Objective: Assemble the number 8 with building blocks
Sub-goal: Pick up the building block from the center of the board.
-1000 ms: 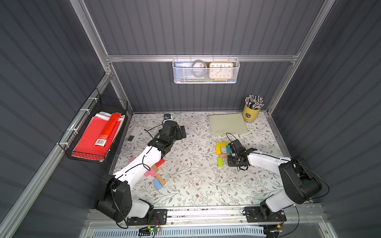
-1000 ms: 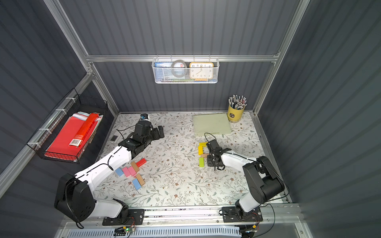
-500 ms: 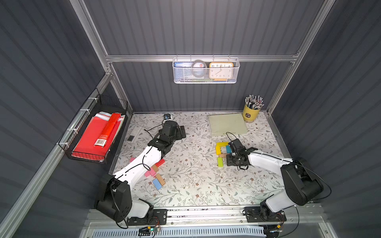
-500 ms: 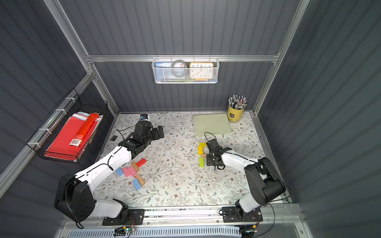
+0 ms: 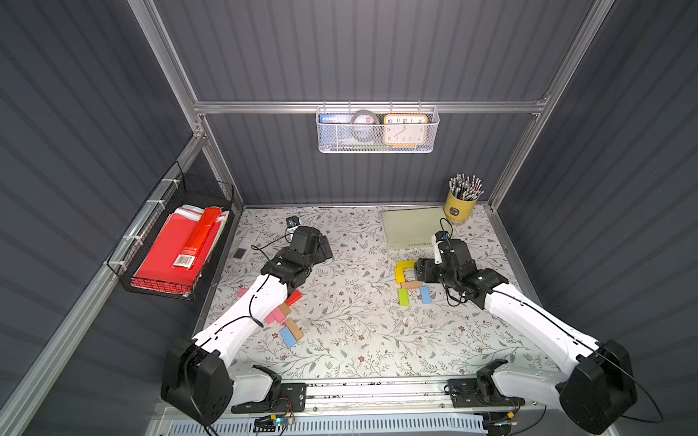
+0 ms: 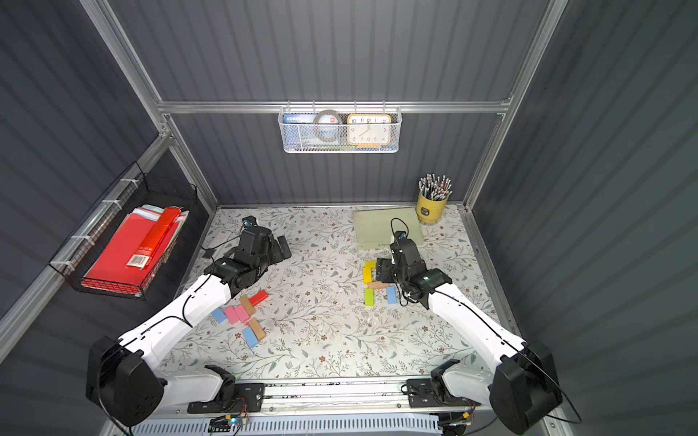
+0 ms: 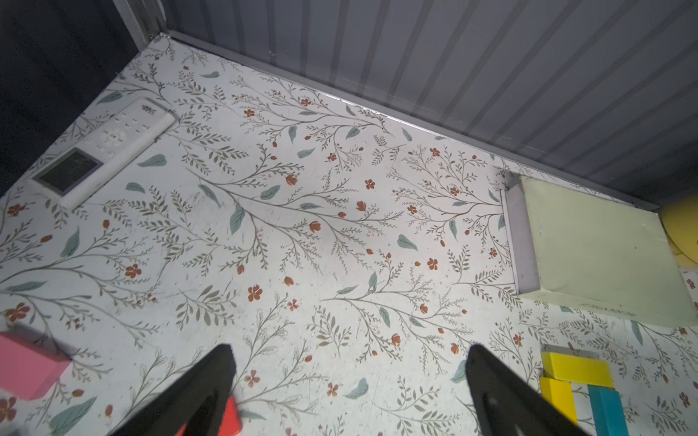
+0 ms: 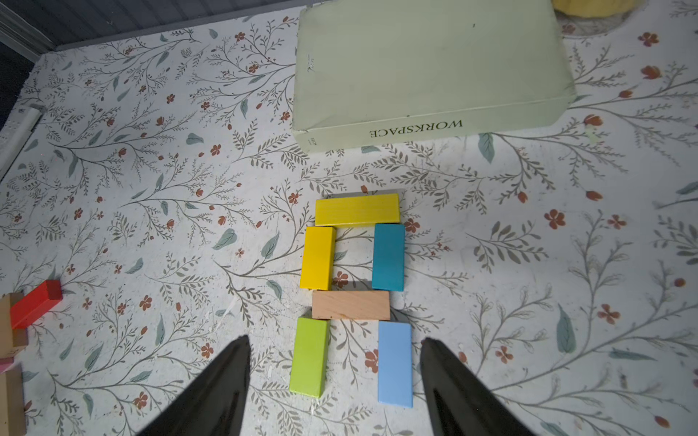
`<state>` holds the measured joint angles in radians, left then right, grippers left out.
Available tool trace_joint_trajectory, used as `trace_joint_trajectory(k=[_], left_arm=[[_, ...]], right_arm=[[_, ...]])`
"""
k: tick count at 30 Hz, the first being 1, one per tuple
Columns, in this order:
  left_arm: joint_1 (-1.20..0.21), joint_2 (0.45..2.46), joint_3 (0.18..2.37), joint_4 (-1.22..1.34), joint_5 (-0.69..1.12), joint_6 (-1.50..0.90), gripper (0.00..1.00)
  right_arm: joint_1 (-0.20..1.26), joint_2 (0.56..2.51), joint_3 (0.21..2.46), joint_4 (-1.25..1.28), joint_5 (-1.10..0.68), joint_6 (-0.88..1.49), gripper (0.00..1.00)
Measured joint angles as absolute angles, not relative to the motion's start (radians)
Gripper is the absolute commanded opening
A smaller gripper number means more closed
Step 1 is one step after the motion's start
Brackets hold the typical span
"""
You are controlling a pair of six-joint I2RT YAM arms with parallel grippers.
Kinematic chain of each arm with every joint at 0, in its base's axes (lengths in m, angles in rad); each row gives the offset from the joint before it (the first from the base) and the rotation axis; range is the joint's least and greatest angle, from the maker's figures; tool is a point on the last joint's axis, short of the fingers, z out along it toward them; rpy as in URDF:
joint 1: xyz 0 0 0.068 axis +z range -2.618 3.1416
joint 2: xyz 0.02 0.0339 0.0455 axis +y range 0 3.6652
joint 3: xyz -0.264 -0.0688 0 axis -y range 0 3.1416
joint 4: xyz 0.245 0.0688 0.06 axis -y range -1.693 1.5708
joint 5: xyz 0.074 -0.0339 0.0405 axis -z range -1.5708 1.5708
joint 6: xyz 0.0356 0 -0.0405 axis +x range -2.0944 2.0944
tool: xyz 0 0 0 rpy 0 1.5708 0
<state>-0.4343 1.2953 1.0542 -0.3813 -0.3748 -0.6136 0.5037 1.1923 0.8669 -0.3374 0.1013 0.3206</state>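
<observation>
The right gripper (image 8: 335, 339) is spread and holds nothing, raised well above the figure. Below it lie the green block (image 8: 309, 356) and the light-blue block (image 8: 395, 364). They are parallel with a gap between them, and each lies just inside one finger's line; neither appears touched. Past them the tan block (image 8: 350, 305) lies crosswise against their far ends. Further on, a yellow upright (image 8: 318, 257) and a teal block (image 8: 388, 256) make the far loop's sides, and a yellow bar (image 8: 357, 209) closes it. Beyond that is the book (image 8: 426, 64).

The 8 seems to lack only its nearest crossbar, which would close the ends of the green and light-blue pieces.

Well apart, the left gripper (image 7: 349, 349) is also spread wide and empty over bare table. A red block (image 7: 233, 417) sits just by one finger. The spare blocks (image 6: 245, 307) lie behind it, beside its arm.

The blocks look light, stiff and smooth-painted, so they should lift easily but may slide or twist in a loose pinch. The best hold is probably across the narrow width at mid-length, with the pads flat on the long sides. The placed pieces only rest on the table, so a stray finger could nudge them out of line. The last block wants a straight descent and a clean let-go.
</observation>
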Motion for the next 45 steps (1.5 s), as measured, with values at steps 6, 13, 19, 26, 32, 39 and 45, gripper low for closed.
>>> trace_joint_trajectory(k=[6,13,19,26,32,39,45], left_arm=[[-0.336,1.291,1.016,-0.493,-0.335,-0.691,0.99],[-0.107,1.294,0.870,-0.532,-0.207,-0.741,0.93],[-0.052,1.347,0.821,-0.530,-0.126,-0.768,0.87],[-0.057,1.405,0.821,-0.500,-0.098,-0.783,0.79],[-0.125,1.419,0.829,-0.507,-0.081,-0.879,0.84],[-0.171,1.359,0.838,-0.511,-0.024,-1.114,0.86],[-0.171,1.426,0.902,-0.542,0.028,-1.238,0.81]], right_arm=[[0.504,1.177,0.838,-0.282,0.087,0.313,0.76],[0.504,1.185,0.801,-0.230,0.046,0.306,0.76],[0.504,1.184,0.751,-0.199,0.028,0.305,0.76],[0.504,1.176,0.714,-0.170,0.023,0.302,0.76],[0.504,1.176,0.707,-0.160,0.021,0.302,0.76],[0.504,1.177,0.707,-0.142,0.009,0.302,0.76],[0.504,1.177,0.706,-0.142,0.002,0.302,0.76]])
